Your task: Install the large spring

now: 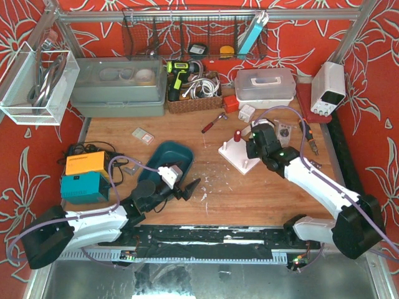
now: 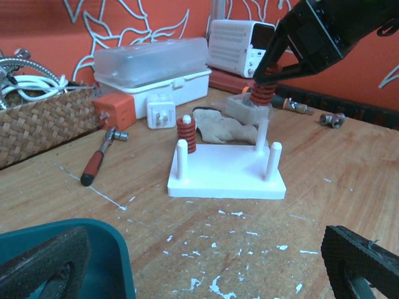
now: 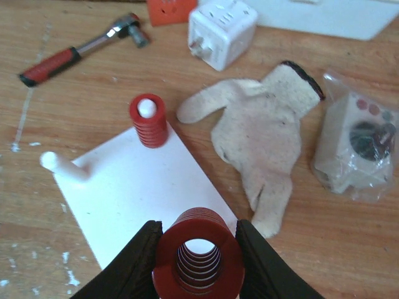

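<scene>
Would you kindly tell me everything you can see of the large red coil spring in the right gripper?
The large red coil spring is a thick, hollow coil, seemingly painted metal, uncompressed. It stands upright, pinched between the right gripper's black fingers, at the top of a white peg of the white base plate; whether it has started down the peg is unclear.

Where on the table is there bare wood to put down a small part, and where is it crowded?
Bare wood lies between the teal tray and the white peg base, and in front of that base toward the near edge. Behind the base it is crowded: ratchet, plug cube, glove and bagged part lie close together.
</scene>
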